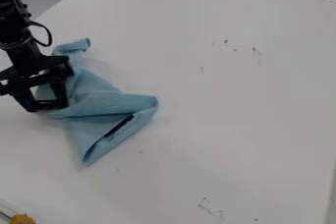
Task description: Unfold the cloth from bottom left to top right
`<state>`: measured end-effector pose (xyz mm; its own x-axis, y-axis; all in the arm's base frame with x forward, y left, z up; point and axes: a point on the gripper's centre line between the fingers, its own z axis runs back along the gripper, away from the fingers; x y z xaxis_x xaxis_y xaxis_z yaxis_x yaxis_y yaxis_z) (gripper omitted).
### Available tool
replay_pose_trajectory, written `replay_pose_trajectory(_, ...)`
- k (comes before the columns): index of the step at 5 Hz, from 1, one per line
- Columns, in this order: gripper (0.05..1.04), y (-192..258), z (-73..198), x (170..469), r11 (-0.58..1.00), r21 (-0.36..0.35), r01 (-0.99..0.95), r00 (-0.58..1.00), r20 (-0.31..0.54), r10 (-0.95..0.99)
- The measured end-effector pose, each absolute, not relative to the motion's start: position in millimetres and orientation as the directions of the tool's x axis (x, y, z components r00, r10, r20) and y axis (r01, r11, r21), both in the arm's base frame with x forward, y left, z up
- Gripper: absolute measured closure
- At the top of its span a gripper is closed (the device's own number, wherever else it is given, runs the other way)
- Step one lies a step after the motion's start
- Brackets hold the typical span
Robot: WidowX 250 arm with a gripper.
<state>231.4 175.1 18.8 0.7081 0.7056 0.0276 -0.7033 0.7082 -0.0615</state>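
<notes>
Cloth (98, 104), blue, crumpled on white table (230, 129); gripper (48, 106) at its left part, opening and hold: cannot tell.

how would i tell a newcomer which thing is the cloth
On the big white table, look to the left side, where the black gripper hangs. Beneath it lies a crumpled light blue cloth, one pointed corner toward the bottom. Its blue sets it apart from the yellow-orange object at bottom left.
</notes>
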Motion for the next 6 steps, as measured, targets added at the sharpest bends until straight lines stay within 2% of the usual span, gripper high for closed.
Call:
replay_pose_trajectory(1, 0.699, 178.4, 24.1, 234.1, 0.727, -0.052, -0.685, 0.726, 0.029, 0.687)
replay_pose_trajectory(2, 0.922, 174.6, 21.7, 238.2, 0.747, -0.051, -0.662, 0.748, 0.015, 0.664)
replay_pose_trajectory(3, 1.002, 167.9, 17.4, 239.9, 0.76, -0.043, -0.648, 0.762, -0.033, 0.647)
replay_pose_trajectory(4, 0.849, 167.1, 14.0, 241.0, 0.77, -0.007, -0.638, 0.77, -0.01, 0.638)
replay_pose_trajectory(5, 0.601, 156.1, 22.3, 241.6, 0.781, 0.037, -0.623, 0.782, -0.004, 0.623)
replay_pose_trajectory(6, 0.294, 138.4, 23.7, 239.2, 0.797, 0.074, -0.599, 0.797, -0.044, 0.602)
